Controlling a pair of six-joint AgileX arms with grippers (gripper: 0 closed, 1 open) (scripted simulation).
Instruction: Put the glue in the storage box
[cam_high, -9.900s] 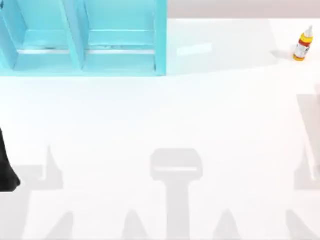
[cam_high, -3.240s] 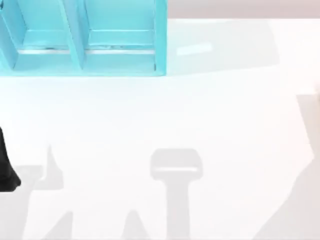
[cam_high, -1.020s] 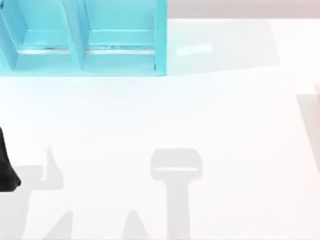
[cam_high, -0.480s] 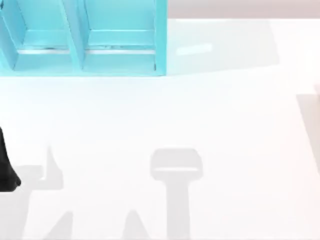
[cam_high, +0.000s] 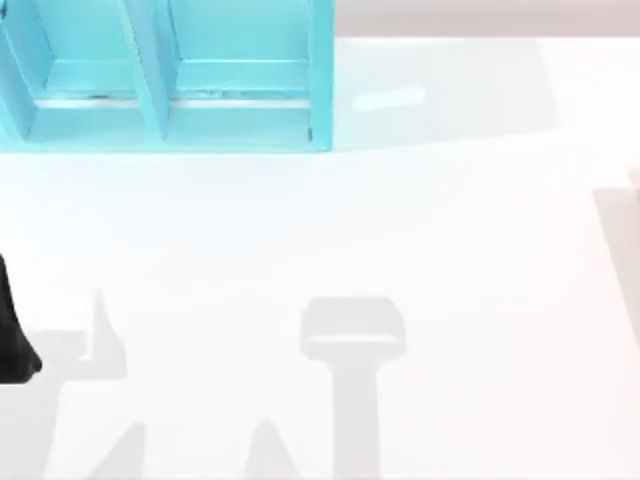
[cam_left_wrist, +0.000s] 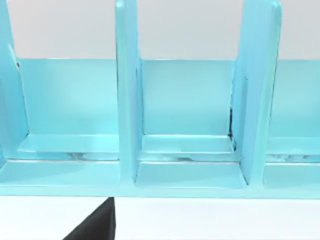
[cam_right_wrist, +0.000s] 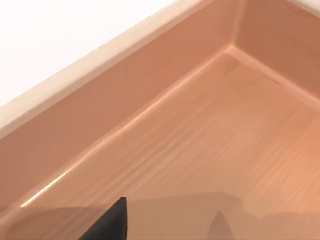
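Glue: gone from its earlier far-right table spot; present place cannot be told. Storage box (cam_high: 320, 70): far left, seen compartments unfilled; delivery judged pending. Right gripper (cam_right_wrist: 107, 225): grip cannot be told. Left arm (cam_high: 12, 340): parked.

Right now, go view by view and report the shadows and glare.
Top view: soft grey shadows of the rig lie on the white table; a pale glint sits right of the storage box. Left wrist view: the box's glossy floors carry bright streaks. Right wrist view: a shadow crosses the wooden floor.
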